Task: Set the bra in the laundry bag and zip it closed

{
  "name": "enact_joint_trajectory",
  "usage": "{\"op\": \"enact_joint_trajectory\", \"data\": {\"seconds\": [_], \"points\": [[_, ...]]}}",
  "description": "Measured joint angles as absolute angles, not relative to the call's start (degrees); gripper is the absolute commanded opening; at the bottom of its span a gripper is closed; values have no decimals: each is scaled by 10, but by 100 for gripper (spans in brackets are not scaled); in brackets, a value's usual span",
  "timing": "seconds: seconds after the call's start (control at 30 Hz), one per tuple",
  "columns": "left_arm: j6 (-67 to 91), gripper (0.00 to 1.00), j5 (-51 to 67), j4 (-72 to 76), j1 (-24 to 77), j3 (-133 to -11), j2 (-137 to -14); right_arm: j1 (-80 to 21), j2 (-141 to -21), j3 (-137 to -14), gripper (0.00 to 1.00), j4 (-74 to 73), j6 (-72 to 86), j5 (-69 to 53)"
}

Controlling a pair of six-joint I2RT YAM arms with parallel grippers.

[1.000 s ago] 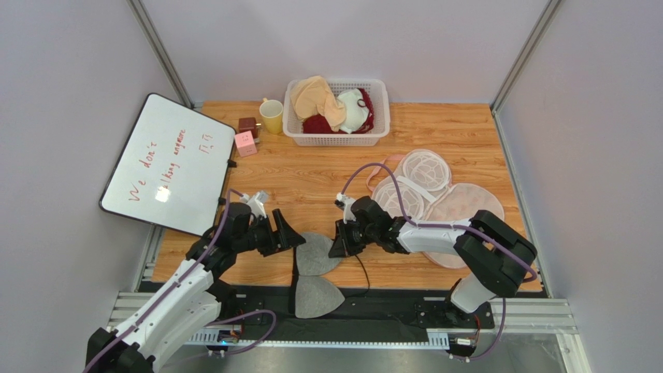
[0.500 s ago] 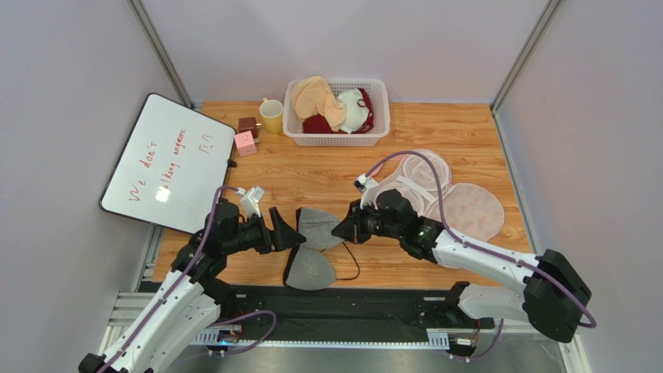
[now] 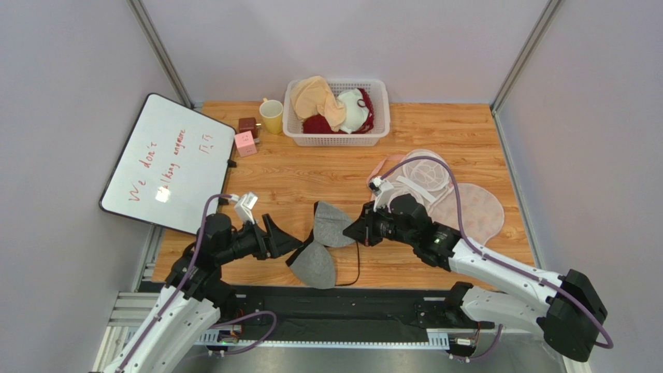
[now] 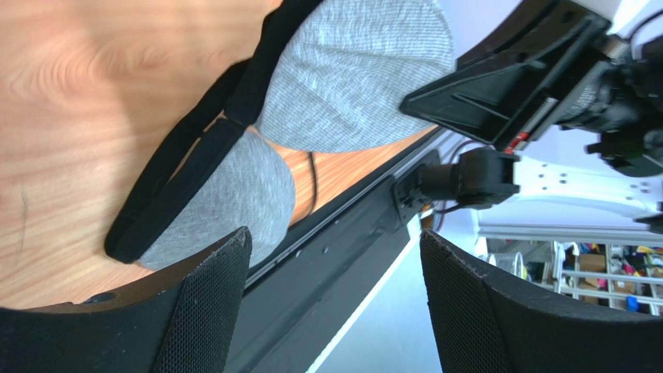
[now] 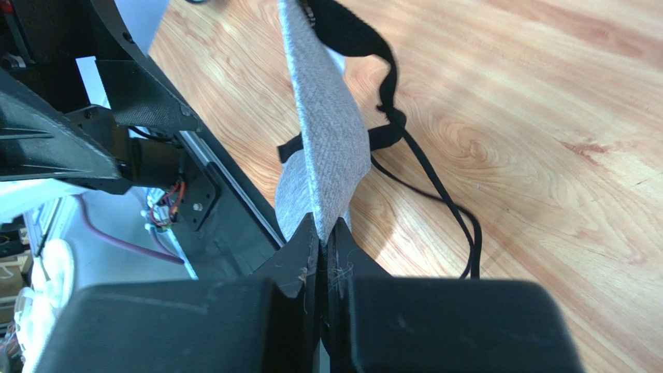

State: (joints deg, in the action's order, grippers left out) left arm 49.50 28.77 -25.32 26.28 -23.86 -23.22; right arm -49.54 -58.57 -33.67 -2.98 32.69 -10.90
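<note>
Two grippers flank the bra at the near edge of the counter. Jaws of the left gripper stand apart, holding nothing (the bra lies just beyond them). Jaws of the right gripper are clamped on one grey cup's edge, the cup raised on edge. Farther right, the laundry bag lies flat, mesh lining showing, apart from the bra.

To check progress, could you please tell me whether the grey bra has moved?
Yes. The bra has shifted away from the table's near edge, toward the white basket.
</note>
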Motion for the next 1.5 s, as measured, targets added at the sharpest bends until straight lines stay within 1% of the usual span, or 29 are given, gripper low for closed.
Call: {"op": "enact_joint_trajectory", "data": {"seconds": [0.1,0.57,1.0,1.1,1.23,1.43,1.5], "points": [[504,96,284,-250,263,-236,-187,-489,-557,-337,0,-38,327,-109],[540,96,293,-223,263,-190,-156,-444,-421,-337,0,-84,326,-109],[556,95,309,-184,263,-175,-171,-419,-399,-342,0,-107,327,-121],[557,95,314,-165,263,-172,-185,-417,-390,-350,0,-113,327,-129],[558,100,330,-115,263,-167,-201,-415,-374,-373,0,-118,327,-148],[540,100,373,-44,263,-192,-201,-415,-337,-428,0,-151,334,-193],[539,100,395,5,263,-204,-201,-415,-318,-451,0,-169,341,-210]]}}
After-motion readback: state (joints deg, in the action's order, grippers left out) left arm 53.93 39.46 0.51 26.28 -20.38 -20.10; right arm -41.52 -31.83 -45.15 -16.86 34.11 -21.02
